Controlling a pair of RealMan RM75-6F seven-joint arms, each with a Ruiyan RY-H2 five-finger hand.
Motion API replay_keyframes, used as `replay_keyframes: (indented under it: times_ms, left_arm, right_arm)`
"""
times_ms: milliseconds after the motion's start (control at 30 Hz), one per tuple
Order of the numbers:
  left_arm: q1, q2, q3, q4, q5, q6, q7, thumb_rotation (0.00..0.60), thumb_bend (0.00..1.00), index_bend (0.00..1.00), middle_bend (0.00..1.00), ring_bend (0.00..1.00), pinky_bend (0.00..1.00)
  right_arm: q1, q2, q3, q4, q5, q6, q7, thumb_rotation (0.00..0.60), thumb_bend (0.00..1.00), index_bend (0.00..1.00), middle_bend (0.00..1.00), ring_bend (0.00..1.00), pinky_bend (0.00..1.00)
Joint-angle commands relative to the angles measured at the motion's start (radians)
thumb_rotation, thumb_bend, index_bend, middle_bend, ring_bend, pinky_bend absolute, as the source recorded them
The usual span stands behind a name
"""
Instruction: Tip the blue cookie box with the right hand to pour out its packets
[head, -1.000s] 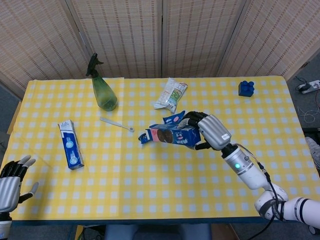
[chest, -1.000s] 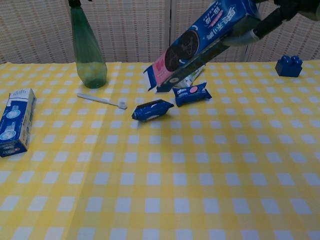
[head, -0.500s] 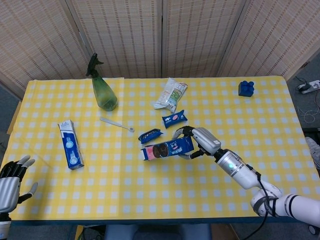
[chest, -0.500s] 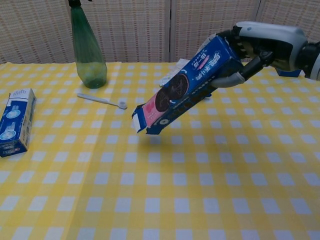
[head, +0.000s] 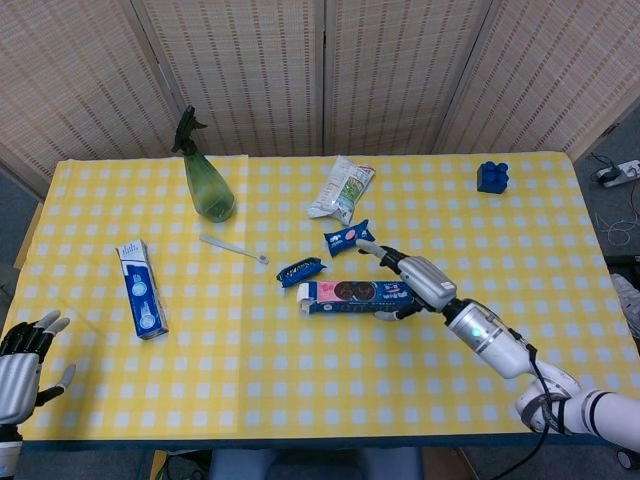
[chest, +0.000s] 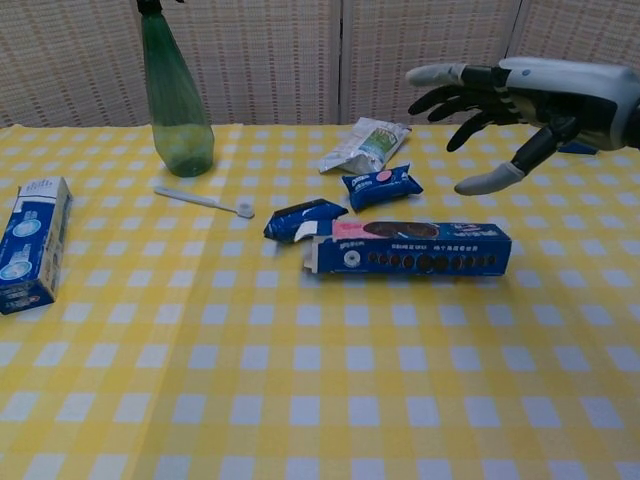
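Note:
The blue cookie box (head: 355, 296) (chest: 410, 248) lies flat on the yellow checked table, its open flap end pointing left. Two blue packets rest on the cloth beyond it: one (head: 301, 271) (chest: 303, 219) by the box's open end, another (head: 348, 237) (chest: 380, 185) farther back. My right hand (head: 412, 281) (chest: 510, 105) hovers above the box's right end with fingers spread, holding nothing. My left hand (head: 22, 362) stays open at the table's front left corner, seen only in the head view.
A green spray bottle (head: 206, 178) (chest: 175, 102) stands back left, with a white spoon (head: 233, 248) (chest: 204, 201) near it. A blue-white carton (head: 141, 290) (chest: 30, 244) lies at left. A snack bag (head: 342, 187) (chest: 365, 145) and a blue brick (head: 492, 176) sit at the back.
The right hand lowered the tilted box onto the table and let go of it, then opened and lifted. The left hand has not moved.

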Motion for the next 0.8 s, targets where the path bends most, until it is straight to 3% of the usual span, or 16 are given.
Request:
replay_keyframes:
  times_ms: [33, 200, 400, 800]
  left_arm:
    - [0.000, -0.001, 0.000, 0.002, 0.000, 0.001, -0.002, 0.600, 0.33, 0.23, 0.16, 0.16, 0.09]
    - [-0.003, -0.003, -0.002, 0.009, -0.001, -0.004, -0.006, 0.600, 0.33, 0.24, 0.16, 0.16, 0.09]
    - [-0.010, -0.002, -0.008, 0.010, 0.006, 0.000, -0.008, 0.600, 0.33, 0.24, 0.16, 0.16, 0.09]
    - [-0.028, -0.008, -0.016, 0.005, 0.009, -0.012, -0.002, 0.600, 0.33, 0.24, 0.16, 0.16, 0.09]
  right_arm:
    - [-0.061, 0.038, -0.006, -0.046, 0.024, 0.072, -0.162, 0.600, 0.13, 0.00, 0.17, 0.09, 0.22]
    - [-0.148, 0.069, -0.030, -0.106, 0.050, 0.159, -0.390, 0.600, 0.18, 0.07, 0.25, 0.15, 0.22]
    - [-0.255, 0.100, -0.060, -0.179, 0.076, 0.263, -0.588, 0.600, 0.19, 0.11, 0.28, 0.16, 0.23]
    - [-0.450, 0.125, -0.096, -0.216, 0.113, 0.447, -0.709, 0.600, 0.19, 0.14, 0.29, 0.18, 0.25]
